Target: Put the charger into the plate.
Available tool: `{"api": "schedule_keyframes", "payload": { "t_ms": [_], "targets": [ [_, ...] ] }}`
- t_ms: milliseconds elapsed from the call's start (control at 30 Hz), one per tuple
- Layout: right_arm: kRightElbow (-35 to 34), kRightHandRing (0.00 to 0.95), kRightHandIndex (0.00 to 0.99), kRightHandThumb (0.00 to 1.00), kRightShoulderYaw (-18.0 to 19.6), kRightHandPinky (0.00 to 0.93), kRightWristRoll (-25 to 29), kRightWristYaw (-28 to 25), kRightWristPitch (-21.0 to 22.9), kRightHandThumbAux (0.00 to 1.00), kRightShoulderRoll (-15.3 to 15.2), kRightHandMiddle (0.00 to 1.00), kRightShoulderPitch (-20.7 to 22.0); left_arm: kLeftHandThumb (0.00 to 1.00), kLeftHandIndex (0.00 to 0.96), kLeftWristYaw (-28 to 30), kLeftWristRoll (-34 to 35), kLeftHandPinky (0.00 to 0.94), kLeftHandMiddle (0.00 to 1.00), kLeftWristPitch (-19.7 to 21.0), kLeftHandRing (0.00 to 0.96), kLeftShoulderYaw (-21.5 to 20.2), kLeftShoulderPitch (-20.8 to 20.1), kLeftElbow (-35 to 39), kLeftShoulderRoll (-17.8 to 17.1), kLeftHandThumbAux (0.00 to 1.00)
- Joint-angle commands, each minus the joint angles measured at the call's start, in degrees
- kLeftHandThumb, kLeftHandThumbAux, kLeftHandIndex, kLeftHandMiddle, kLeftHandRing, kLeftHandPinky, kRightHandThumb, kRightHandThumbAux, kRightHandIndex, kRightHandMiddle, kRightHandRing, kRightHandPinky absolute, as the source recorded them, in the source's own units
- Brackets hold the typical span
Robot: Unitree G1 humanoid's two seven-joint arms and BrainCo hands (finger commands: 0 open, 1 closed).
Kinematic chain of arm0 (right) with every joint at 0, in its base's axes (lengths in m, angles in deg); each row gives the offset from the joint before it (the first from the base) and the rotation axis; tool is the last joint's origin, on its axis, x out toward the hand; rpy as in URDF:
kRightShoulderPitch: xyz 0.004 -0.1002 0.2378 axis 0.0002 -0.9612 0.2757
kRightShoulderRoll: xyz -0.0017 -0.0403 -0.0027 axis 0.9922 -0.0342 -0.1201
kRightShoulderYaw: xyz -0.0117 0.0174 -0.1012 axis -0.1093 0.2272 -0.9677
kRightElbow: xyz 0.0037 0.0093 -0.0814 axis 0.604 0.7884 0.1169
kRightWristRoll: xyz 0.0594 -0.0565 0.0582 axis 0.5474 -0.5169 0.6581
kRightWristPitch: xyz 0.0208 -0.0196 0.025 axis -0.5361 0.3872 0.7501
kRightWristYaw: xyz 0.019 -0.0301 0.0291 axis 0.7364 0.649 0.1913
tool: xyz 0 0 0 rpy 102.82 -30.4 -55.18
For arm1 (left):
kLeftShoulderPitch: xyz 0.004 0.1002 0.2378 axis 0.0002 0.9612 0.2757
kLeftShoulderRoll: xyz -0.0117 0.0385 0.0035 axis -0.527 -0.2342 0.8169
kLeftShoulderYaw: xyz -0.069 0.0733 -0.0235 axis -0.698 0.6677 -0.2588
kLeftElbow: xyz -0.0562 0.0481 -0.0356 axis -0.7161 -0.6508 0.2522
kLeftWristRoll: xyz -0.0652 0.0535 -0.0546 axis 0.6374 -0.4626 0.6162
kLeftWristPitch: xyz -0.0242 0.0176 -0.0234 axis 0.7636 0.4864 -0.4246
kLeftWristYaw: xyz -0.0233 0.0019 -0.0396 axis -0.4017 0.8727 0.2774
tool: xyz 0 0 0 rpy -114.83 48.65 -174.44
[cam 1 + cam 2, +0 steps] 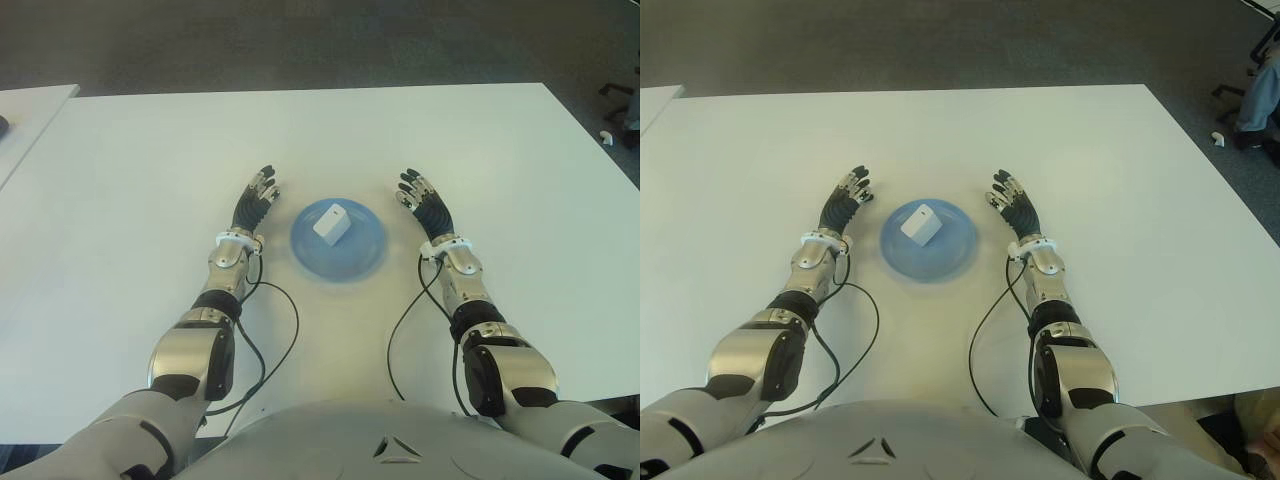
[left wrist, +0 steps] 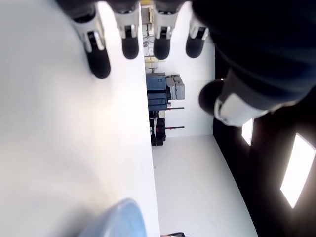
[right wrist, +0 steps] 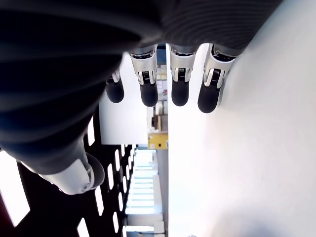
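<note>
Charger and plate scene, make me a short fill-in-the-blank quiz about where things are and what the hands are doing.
1. The white charger lies in the blue ____.
2. The plate sits on the white table, between the left hand and the ____ hand.
3. Both hands have fingers spread and hold ____.
4. The right hand shows on the plate's ____ side.

Missing words: plate; right; nothing; right
</note>
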Motion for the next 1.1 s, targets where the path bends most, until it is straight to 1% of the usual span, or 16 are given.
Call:
{"api": "schedule_keyframes", "payload": {
  "t_ms": [33,800,1100],
  "targets": [
    [1.1,0.077,0.006,0.0,-0.1,0.063,-0.1,0.3,1.6,0.697,-0.1,0.099,-0.7,0.0,0.0,-0.2,0.5,0.0,0.0,1.3,0.0,-0.3,0.4,-1.2,0.3,0.588],
    [1.3,0.069,0.0,0.0,-0.1,0.065,-0.1,0.3,2.1,0.715,-0.1,0.082,-0.6,0.0,0.0,0.9,1.6,0.0,0.0,1.7,0.0,-0.7,0.2,-1.2,0.5,0.614],
    [1.3,0.077,0.0,0.0,-0.2,0.069,-0.3,0.7,2.1,0.696,-0.2,0.09,-0.6,0.0,0.0,1.5,2.1,0.0,0.0,1.7,0.0,-0.6,0.2,-1.2,0.5,0.618]
  ]
}}
